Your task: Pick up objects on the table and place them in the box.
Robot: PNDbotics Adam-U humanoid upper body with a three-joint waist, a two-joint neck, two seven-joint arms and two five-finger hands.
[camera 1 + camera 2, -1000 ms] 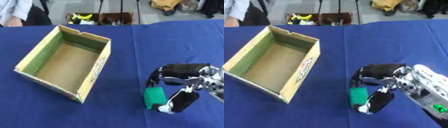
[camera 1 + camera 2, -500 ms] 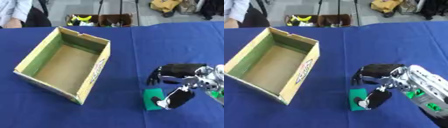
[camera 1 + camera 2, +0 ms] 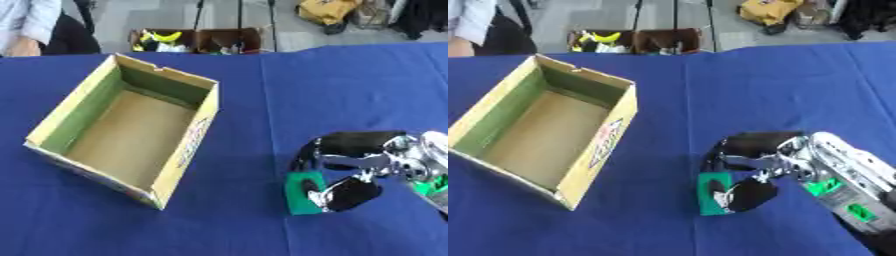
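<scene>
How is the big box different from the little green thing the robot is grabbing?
The cardboard box is much bigger than the green object. The box is tan inside with yellow-green walls; the object is plain green. The box sits open and empty on the robot's left with nothing touching it, while the green object has the right hand curled around it. Both rest on the blue table.

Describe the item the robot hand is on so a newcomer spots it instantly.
On the blue table, look right of the open cardboard box to the right robot hand. Its fingers curl around a small green block, the only green object on the cloth.
</scene>
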